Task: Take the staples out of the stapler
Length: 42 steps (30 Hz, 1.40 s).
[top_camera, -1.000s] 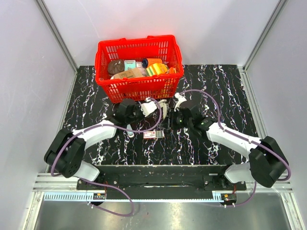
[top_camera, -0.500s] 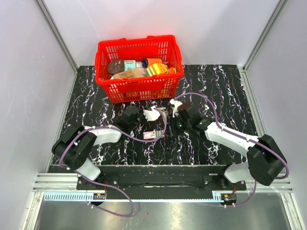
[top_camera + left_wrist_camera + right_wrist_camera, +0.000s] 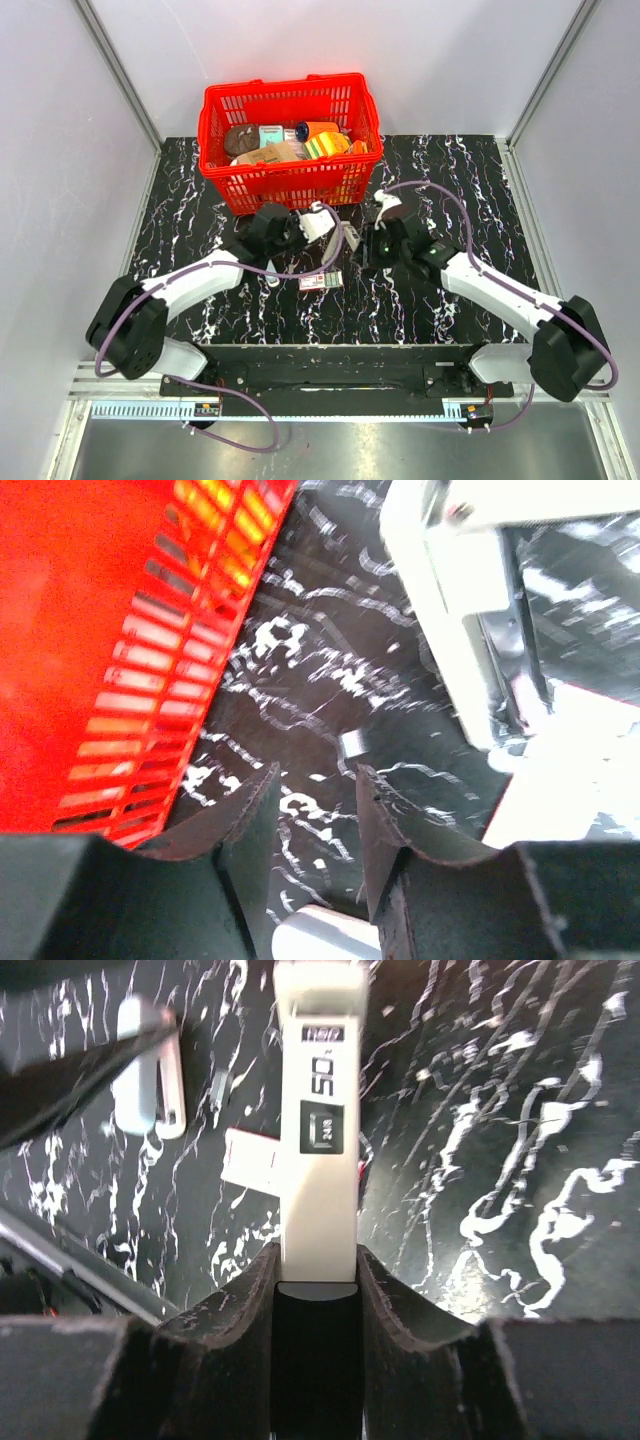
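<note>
The stapler (image 3: 351, 243) is held over the table's middle, in front of the basket. My right gripper (image 3: 372, 243) is shut on its black rear end. In the right wrist view the stapler's pale top (image 3: 318, 1140), marked "50", runs straight away from the right gripper (image 3: 317, 1255). My left gripper (image 3: 335, 232) is just left of the stapler. Its jaws (image 3: 315, 775) stand open with only table between them. A white and metal part, seemingly the stapler (image 3: 470, 630), shows at the upper right of the left wrist view. A small silvery piece (image 3: 352, 745) lies just beyond the fingertips.
The red basket (image 3: 290, 185) with several items stands right behind both grippers, and its wall (image 3: 120, 630) is close on the left of the left gripper. A small red-white-green box (image 3: 322, 281) and a white cylinder (image 3: 272, 281) lie on the black marbled table.
My left gripper was shut and now stands open. It swung back and then returned beside the stapler. The right gripper kept its grip and shifted slightly right.
</note>
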Available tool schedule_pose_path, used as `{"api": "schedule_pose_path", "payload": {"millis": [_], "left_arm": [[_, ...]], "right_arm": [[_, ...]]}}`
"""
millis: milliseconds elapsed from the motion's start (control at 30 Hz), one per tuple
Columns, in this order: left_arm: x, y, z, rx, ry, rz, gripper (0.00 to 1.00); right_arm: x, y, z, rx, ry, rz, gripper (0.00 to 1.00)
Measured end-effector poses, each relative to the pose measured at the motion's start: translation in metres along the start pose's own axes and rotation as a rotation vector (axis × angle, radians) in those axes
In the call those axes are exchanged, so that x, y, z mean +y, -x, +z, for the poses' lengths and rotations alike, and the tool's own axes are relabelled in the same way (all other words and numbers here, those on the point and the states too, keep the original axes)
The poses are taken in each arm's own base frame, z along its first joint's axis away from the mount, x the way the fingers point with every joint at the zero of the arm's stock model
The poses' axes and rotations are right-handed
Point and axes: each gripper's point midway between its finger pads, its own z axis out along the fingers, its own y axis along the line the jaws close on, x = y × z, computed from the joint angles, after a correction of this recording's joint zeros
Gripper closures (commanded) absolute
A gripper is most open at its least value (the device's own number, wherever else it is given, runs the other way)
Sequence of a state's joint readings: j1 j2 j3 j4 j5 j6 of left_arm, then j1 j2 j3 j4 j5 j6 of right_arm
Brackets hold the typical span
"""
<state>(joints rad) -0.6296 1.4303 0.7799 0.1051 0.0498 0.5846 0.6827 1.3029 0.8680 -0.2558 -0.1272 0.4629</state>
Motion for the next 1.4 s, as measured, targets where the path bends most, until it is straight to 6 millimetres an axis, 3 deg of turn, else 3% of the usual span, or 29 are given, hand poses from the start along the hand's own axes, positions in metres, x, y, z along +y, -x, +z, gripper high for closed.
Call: {"api": "schedule_pose_path", "payload": {"millis": [133,200,333,500,667,800,1033,1200,1300,1400], "left_arm": [[-0.014,0.037,-0.019,-0.080,-0.137,-0.088,0.53],[-0.023,0.039,-0.024,-0.078,-0.190,-0.113,0.52],[-0.037,0.022,-0.030,-0.013,-0.260,-0.164,0.53],[-0.030,0.003,-0.034,0.043,-0.255,-0.212,0.53],[-0.029,-0.006,-0.035,0.069,-0.245,-0.221,0.53],[-0.022,-0.012,-0.035,0.085,-0.223,-0.220,0.53],[-0.005,-0.043,-0.032,0.167,-0.152,-0.217,0.53],[0.002,-0.067,-0.031,0.233,-0.120,-0.221,0.52],[0.005,-0.074,-0.031,0.250,-0.116,-0.224,0.53],[0.006,-0.077,-0.029,0.256,-0.116,-0.220,0.53]], "right_arm": [[-0.022,0.029,-0.018,-0.079,-0.105,0.053,1.00],[-0.033,0.035,-0.025,-0.085,-0.155,0.069,1.00],[-0.054,0.053,-0.037,-0.131,-0.237,0.087,1.00],[-0.075,0.068,-0.044,-0.152,-0.319,0.076,1.00],[-0.098,0.073,-0.029,-0.115,-0.413,0.027,1.00],[-0.128,0.056,-0.008,-0.034,-0.517,0.011,0.98],[-0.160,0.023,0.020,0.094,-0.618,0.018,0.51],[-0.161,0.031,0.024,0.048,-0.623,0.041,0.25],[-0.158,0.033,0.022,0.024,-0.614,0.057,0.18],[-0.146,0.034,0.007,-0.024,-0.584,0.072,0.20]]}}
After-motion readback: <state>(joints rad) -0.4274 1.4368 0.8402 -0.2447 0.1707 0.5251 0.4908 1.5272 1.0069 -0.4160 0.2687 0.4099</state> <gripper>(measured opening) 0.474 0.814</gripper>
